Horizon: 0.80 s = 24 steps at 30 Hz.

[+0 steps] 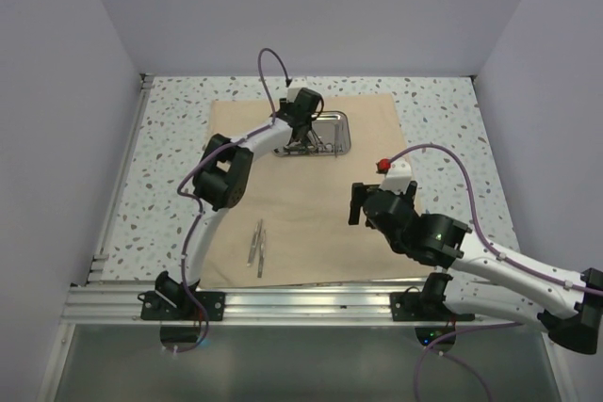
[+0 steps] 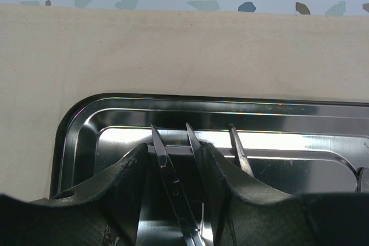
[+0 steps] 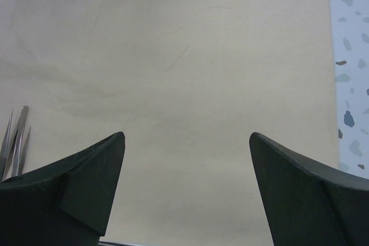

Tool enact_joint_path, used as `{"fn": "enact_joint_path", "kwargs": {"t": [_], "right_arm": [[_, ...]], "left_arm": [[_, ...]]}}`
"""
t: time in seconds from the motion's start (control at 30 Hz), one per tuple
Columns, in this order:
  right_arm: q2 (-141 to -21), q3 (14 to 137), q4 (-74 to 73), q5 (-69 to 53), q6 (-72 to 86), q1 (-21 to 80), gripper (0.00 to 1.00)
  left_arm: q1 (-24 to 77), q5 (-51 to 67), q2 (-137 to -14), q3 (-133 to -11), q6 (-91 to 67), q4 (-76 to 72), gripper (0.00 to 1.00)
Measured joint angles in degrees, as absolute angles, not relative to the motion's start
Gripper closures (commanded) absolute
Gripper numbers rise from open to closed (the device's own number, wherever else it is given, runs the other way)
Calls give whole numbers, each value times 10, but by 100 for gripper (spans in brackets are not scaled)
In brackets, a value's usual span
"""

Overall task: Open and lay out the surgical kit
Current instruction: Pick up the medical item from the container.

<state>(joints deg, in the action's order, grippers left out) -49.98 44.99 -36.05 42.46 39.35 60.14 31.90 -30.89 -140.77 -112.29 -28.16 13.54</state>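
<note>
The surgical kit's beige cloth [image 1: 311, 204] lies spread flat on the table. Its steel tray [image 1: 341, 129] sits at the cloth's far side. My left gripper [image 1: 300, 141] reaches down into the tray [image 2: 75, 119]. In the left wrist view the gripper [image 2: 176, 148] stands half closed around the spread blades of the scissors [image 2: 173, 188], which lie in the tray. The right finger is against one blade; contact on the other side is unclear. Another slim instrument [image 2: 239, 151] lies just outside that finger. My right gripper [image 1: 361, 204] hovers open over bare cloth [image 3: 190, 73].
Tweezers [image 1: 256, 247] lie on the cloth near its front edge, left of the right gripper [image 3: 187, 136], and show in its wrist view [image 3: 16, 136]. Speckled tabletop [image 1: 443, 110] surrounds the cloth. White walls enclose three sides and an aluminium rail [image 1: 301, 303] runs along the front.
</note>
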Motion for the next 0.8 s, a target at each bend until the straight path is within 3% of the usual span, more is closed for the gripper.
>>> {"fn": "enact_joint_path", "kwargs": {"t": [0.8], "right_arm": [[-514,454,-364,422,384,592,7]], "left_arm": [[319,-290,-1305,-942,-294,60,56]]}}
